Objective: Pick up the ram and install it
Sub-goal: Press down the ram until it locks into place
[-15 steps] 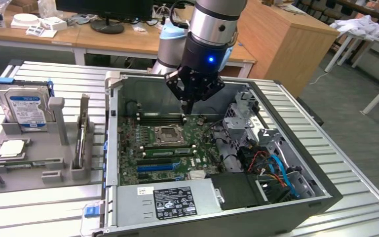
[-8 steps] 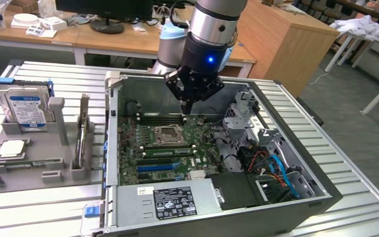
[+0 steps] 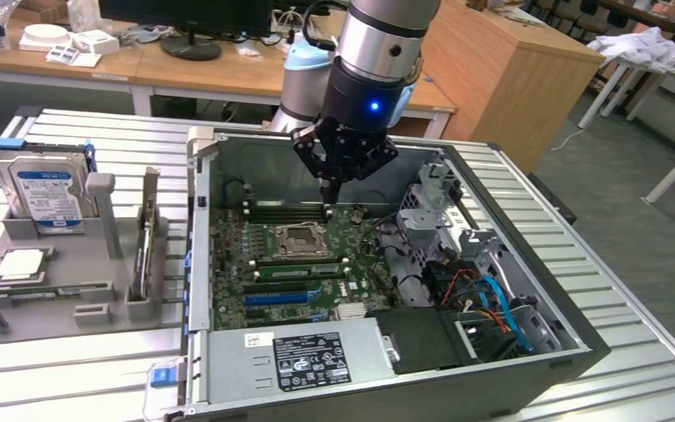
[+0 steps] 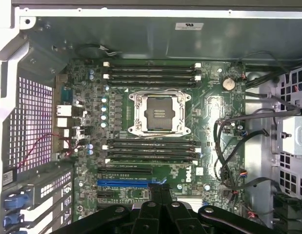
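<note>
Ram [image 3: 147, 236]: standing on edge in the grey holder, beside the computer case [image 3: 572, 338], untouched.
Pincer [image 3: 330, 195]: fingers pressed together, gripping nothing, poised well above the motherboard [image 4: 214, 109] and its memory slots [image 4: 151, 70].

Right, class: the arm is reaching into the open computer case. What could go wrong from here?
1. The shut pincer hangs well above the motherboard. A crooked move down from this height might scrape the memory slots or the open CPU socket.
2. Loose cables lie beside the board and might snag the arm.
</note>
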`<control>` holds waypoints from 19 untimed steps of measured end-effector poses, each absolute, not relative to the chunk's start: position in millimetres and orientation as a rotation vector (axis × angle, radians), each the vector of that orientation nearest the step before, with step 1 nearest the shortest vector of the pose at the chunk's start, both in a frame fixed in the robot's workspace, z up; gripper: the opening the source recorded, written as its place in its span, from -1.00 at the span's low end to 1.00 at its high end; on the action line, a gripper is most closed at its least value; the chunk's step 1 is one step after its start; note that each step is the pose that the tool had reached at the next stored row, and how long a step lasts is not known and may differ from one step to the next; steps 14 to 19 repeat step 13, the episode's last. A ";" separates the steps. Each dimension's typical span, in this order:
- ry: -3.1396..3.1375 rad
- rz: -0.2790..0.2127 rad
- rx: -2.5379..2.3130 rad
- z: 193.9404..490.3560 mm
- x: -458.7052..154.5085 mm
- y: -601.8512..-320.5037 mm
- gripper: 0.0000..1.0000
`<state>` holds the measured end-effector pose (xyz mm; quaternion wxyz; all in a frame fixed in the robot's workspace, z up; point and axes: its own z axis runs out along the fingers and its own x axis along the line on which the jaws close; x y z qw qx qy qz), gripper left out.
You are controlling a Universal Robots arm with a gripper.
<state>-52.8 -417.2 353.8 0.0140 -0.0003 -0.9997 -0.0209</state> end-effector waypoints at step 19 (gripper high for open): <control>-3.113 -0.065 -0.001 353.5 -52.8 -416.4 -0.79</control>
